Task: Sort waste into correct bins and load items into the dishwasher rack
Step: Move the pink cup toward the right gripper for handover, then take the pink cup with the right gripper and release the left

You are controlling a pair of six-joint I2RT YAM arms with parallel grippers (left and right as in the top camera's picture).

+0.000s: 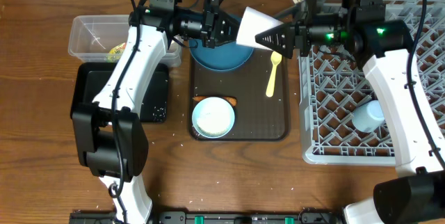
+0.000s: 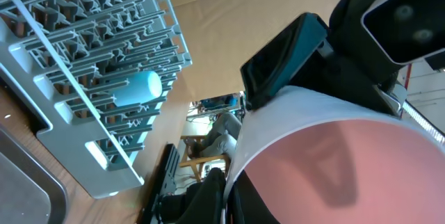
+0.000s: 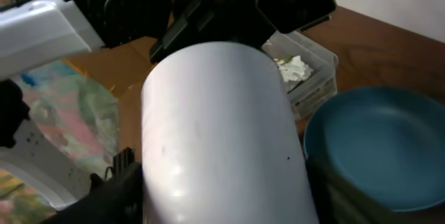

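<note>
Cup handover: left hand (image 1: pixel 229 32) pinches pink cup (image 1: pixel 252 24) by the rim, midair above blue bowl (image 1: pixel 221 58); right hand (image 1: pixel 268 39) straddles it, grip unclear. Next you need right clamped, left release, then rack (image 1: pixel 334 113)

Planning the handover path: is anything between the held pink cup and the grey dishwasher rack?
Only the right gripper itself, its jaws around the pink plastic cup. The grey lattice dishwasher rack lies just beyond, with free cells nearby.

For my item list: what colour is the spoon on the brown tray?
Yellow; the spoon shows best in the overhead view.
</note>
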